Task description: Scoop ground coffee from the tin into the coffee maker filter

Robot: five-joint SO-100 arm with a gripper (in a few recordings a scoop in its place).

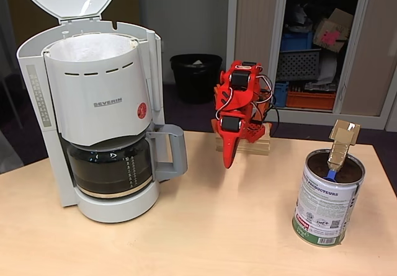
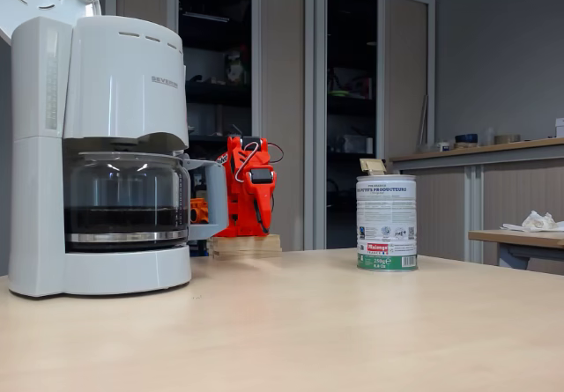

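One red end effector (image 1: 229,155), jaws apparently together and empty, hangs folded; the shiny labelled metal tin (image 1: 327,196) stands at its four o'clock on the tabletop (image 1: 205,226), cardboard scoop handle (image 1: 341,142) upright.

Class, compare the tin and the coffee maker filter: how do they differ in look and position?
The tin is shiny metal with a paper label; the coffee maker filter is white plastic. The tin stands on the table; the filter sits raised in the machine, above the carafe. The tin holds a scoop handle; the filter holds white paper. Both are open-topped.

Red arm (image 1: 239,111), white-labelled tin (image 1: 327,201)
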